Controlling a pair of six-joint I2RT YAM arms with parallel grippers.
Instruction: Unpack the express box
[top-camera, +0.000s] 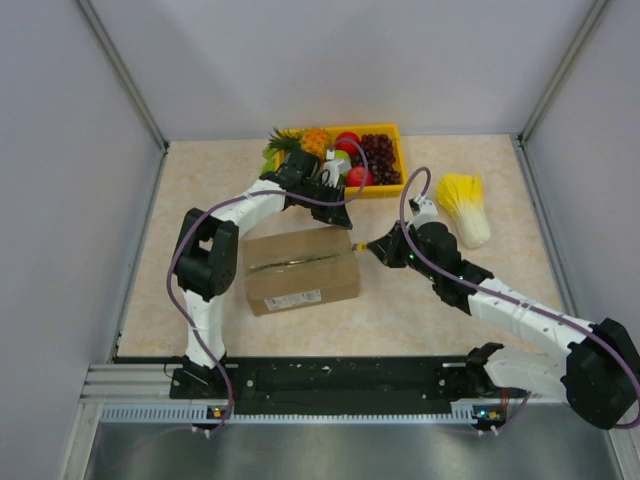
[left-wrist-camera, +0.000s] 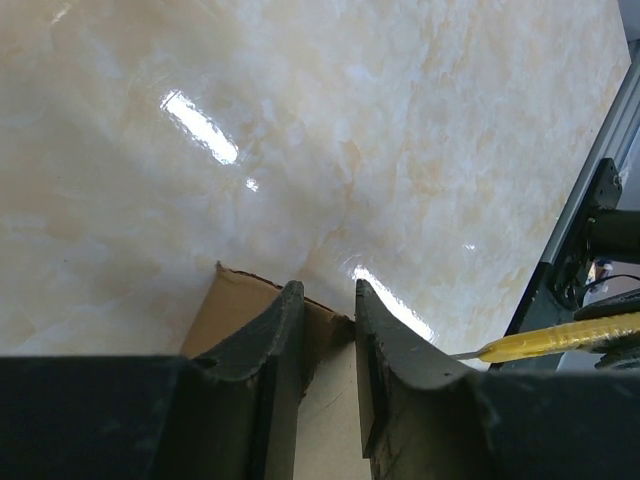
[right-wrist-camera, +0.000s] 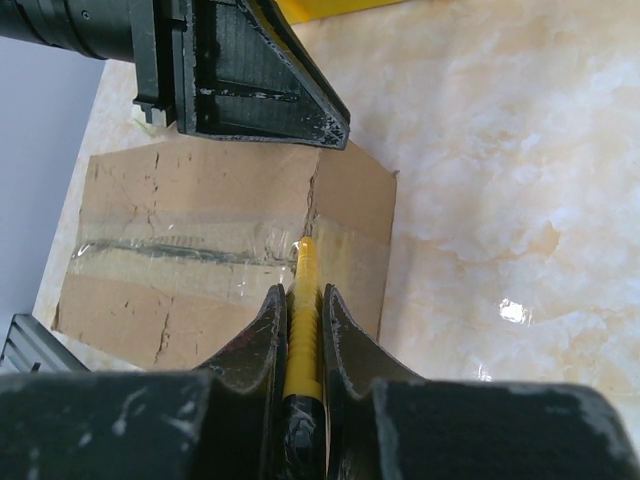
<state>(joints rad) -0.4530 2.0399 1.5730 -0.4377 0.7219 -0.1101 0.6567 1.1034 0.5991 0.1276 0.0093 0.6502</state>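
Just ahead of the right tool (right-wrist-camera: 301, 296), pinching the yellow cutter (right-wrist-camera: 304, 262), the express box (right-wrist-camera: 200, 190) lies with its tape seam (right-wrist-camera: 170, 250) at the blade tip, so we cut shallow and straight along it while the left tool (left-wrist-camera: 327, 292), slightly spread, braces the far edge.

From the left wrist, the express box (left-wrist-camera: 240, 312) shows only one corner. The rest sits behind the left pincer (left-wrist-camera: 328, 295) or runs off the lower edge, and whether the fingers pinch the cardboard cannot be told. A yellow cutter (left-wrist-camera: 560, 338) is cut off at the right edge. From the right wrist, its handle end is buried inside the right pincer (right-wrist-camera: 305, 300). From above, the box's label (top-camera: 292, 298) is too small to read, and the left arm (top-camera: 250, 205) covers part of the fruit tray (top-camera: 380, 127).
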